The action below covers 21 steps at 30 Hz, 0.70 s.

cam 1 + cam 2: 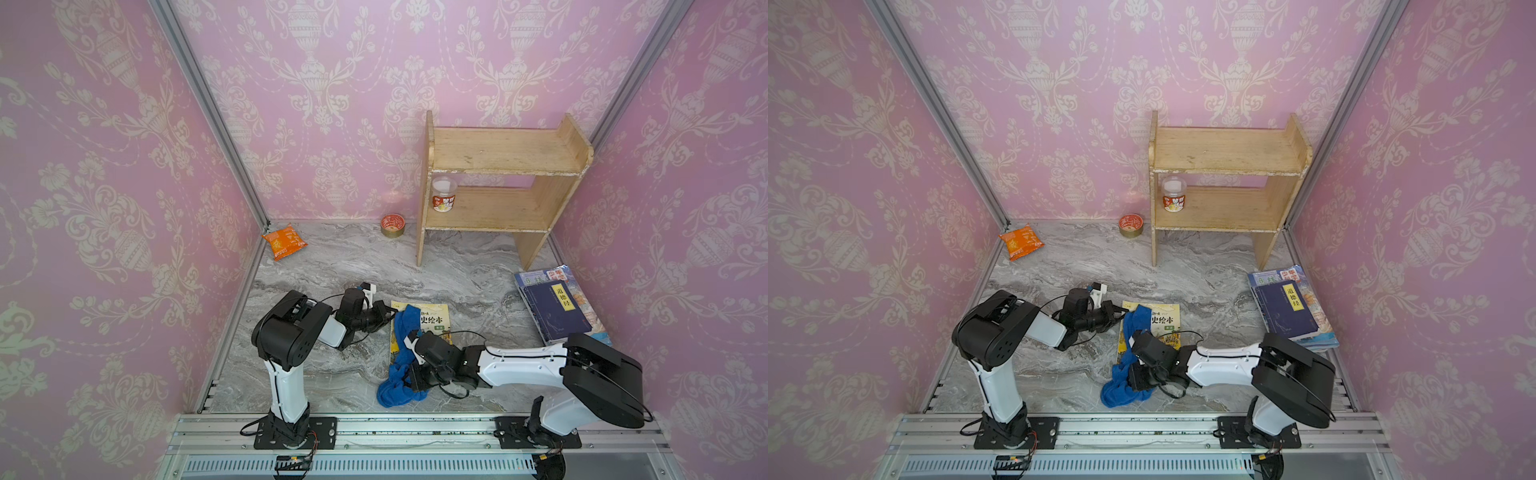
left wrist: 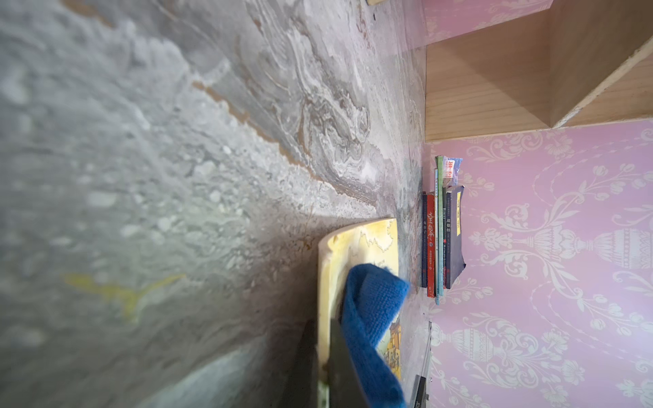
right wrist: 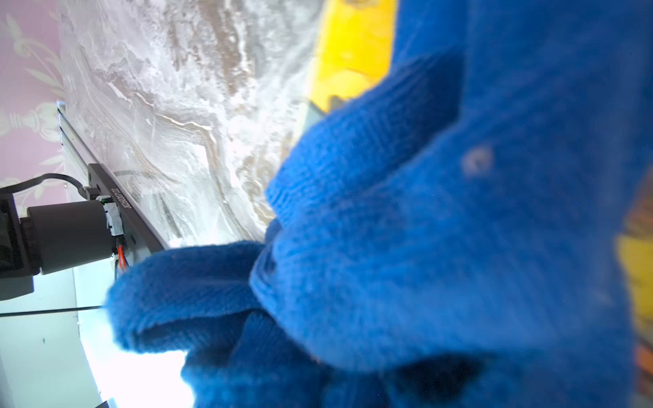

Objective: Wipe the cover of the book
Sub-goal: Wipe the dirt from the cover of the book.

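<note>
Blue cloth sits nearest, bunched on the marble tabletop at centre. One end trails far-ward up over the left part of the yellow picture book.

Right gripper comes in from the right, jaws closed, pinching the cloth at the book's near edge. The cloth fills most of the right wrist view.

The book lies flat, cover up, centre of the table, just beyond the cloth heap. Its near half is hidden under the right arm in both top views.

Left gripper reaches in from the left, jaws closed on the book's left edge. In the left wrist view the yellow edge sits between the dark fingers, cloth just beside.

Stack of books lies at the right wall, dark blue one on top.

Far right: wooden shelf, plastic jar on its lower board. Round tin is just left of the shelf. Orange snack packet is in the far left corner.
</note>
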{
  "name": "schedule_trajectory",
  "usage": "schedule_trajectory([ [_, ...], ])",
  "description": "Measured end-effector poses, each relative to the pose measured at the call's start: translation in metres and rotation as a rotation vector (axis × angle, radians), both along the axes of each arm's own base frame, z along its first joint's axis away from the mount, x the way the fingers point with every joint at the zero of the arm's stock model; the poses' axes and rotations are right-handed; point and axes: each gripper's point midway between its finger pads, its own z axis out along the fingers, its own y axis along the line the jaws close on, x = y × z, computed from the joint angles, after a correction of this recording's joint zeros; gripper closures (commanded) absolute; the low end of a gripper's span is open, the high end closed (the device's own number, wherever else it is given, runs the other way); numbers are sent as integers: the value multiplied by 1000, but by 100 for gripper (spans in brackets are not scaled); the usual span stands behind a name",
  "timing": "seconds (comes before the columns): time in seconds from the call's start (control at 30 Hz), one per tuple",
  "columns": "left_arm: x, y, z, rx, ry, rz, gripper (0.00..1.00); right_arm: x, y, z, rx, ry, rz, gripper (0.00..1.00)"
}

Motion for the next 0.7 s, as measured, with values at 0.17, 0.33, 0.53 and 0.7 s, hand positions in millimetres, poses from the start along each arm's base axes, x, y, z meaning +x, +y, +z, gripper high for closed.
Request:
schedule_trajectory([
  [0.17,6,6,1,8,-7,29,100,33,-72,5,13,70,-229,100],
  [0.33,4,7,1,9,-2,28,100,60,-107,23,-63,70,-352,100],
  [0.53,-1,8,1,11,9,24,100,116,-77,89,-18,-70,-347,100],
  [0.7,-2,9,1,11,9,23,100,145,-36,72,-80,-115,-293,100],
])
